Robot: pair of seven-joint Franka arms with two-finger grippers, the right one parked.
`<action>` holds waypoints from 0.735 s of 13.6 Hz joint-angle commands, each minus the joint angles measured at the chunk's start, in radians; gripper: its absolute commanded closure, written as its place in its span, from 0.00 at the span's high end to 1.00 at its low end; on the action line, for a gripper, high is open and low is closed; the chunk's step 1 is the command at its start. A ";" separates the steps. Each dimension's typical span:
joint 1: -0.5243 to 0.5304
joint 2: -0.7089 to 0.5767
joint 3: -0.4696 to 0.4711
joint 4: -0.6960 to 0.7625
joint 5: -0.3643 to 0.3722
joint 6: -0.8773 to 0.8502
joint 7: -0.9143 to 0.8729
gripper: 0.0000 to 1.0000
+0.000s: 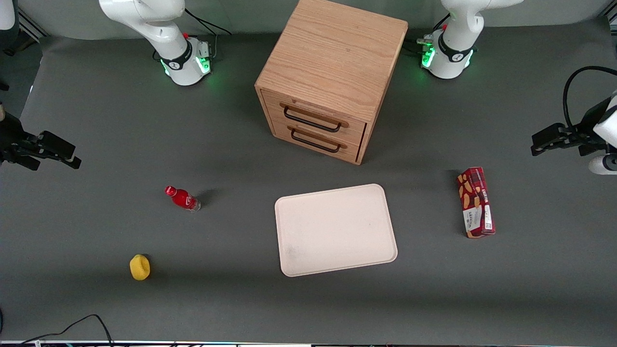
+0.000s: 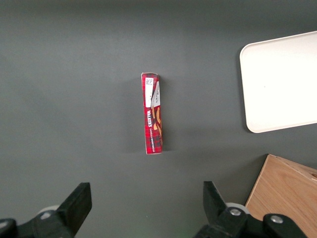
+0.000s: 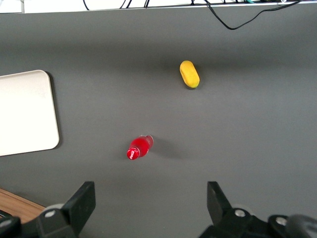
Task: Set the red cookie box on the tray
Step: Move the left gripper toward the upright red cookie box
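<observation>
While jaws gape, gripper [image 2: 143, 208] hovers above red cookie box [image 1: 476, 202]

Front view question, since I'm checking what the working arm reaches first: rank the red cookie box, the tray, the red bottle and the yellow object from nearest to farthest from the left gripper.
The left gripper is open, at the working arm's end.
1. Red cookie box, closest.
2. Tray, mid-table.
3. Red bottle, toward the parked arm's end.
4. Yellow object, farthest, nearer the front camera.
</observation>
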 commanded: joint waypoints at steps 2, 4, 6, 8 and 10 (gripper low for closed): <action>-0.041 -0.015 0.009 0.000 0.015 -0.027 -0.053 1.00; -0.038 -0.012 0.011 0.003 0.015 -0.027 -0.048 1.00; -0.034 -0.005 0.012 0.004 0.015 -0.027 -0.039 1.00; -0.032 -0.002 0.014 0.004 0.015 -0.024 -0.039 1.00; -0.032 0.002 0.017 -0.003 0.015 -0.019 -0.039 1.00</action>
